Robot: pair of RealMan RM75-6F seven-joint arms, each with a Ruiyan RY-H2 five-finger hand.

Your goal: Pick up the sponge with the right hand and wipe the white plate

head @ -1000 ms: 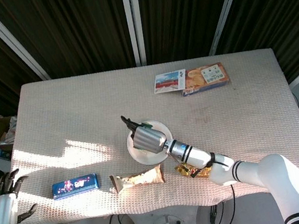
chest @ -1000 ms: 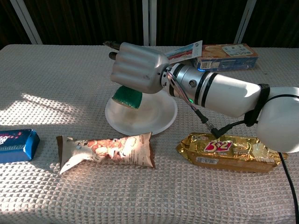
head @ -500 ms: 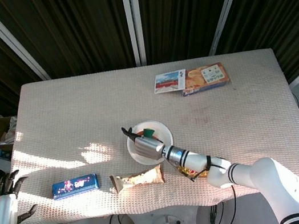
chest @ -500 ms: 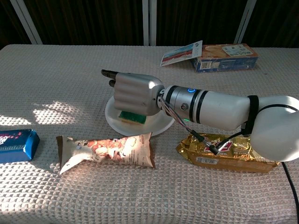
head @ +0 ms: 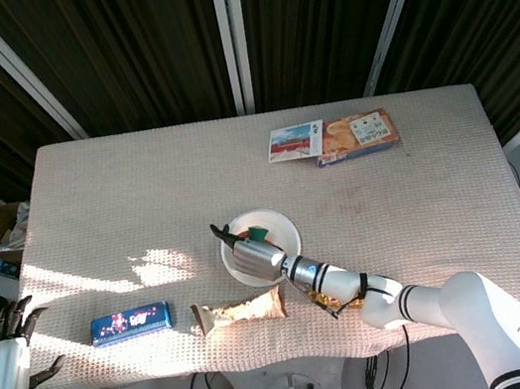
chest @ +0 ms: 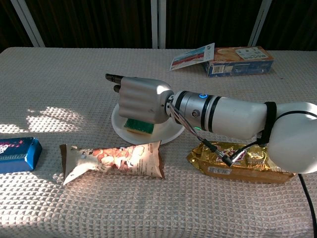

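My right hand (chest: pixel 141 100) grips a green and yellow sponge (chest: pixel 138 126) and presses it onto the white plate (chest: pixel 168 134) near its front left part. In the head view the same right hand (head: pixel 253 254) lies over the plate (head: pixel 282 234), with a bit of green sponge (head: pixel 260 232) showing behind it. My left hand (head: pixel 2 359) hangs off the table's left front corner, fingers spread, holding nothing.
A brown snack bag (chest: pixel 113 159) lies just in front of the plate, a gold packet (chest: pixel 242 161) under my right forearm, a blue packet (chest: pixel 18 153) at the left. A closed biscuit box (chest: pixel 233 59) sits at the back right.
My right hand came down from above the plate with the sponge and now presses it on the plate, shifting slightly toward the front left. The left hand stayed put.
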